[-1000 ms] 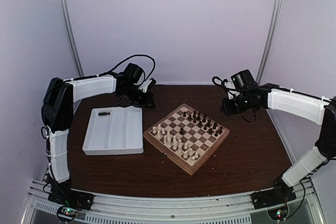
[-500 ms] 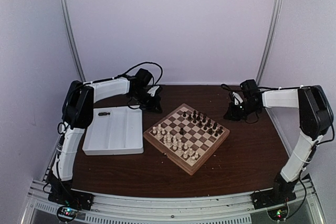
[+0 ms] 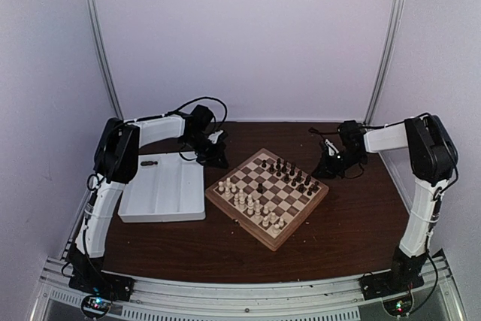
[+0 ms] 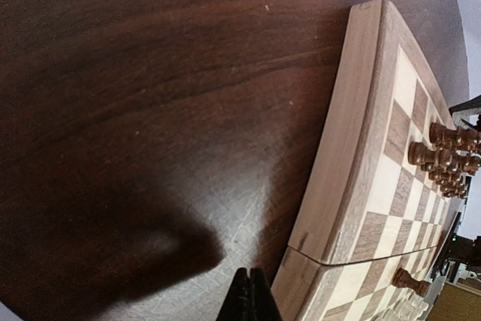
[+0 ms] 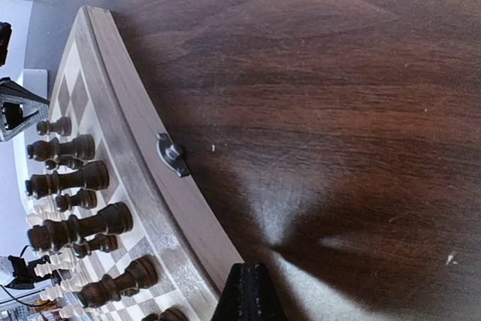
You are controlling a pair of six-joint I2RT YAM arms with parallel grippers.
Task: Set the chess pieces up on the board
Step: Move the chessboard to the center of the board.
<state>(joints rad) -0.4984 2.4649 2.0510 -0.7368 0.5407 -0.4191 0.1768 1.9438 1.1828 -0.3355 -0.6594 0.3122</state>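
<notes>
Tiny dark brown-black chess pieces [image 3: 289, 172] stand mostly on far-right rows of checkered wooden board w/ tan rim [image 3: 272, 244], mid dark wood bench [image 3: 353, 223]. L hand [image 3: 219, 157] & R hand [image 3: 325, 169] flank board, both pinched closed, empty.

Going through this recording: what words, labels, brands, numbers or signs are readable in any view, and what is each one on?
No text can be read in any view.
board: plain rim, no letters or numbers visible.
metal latch on the board's side: unmarked.
white tray: blank.
left arm base: small lit spots only; any print is too small to read.
</notes>
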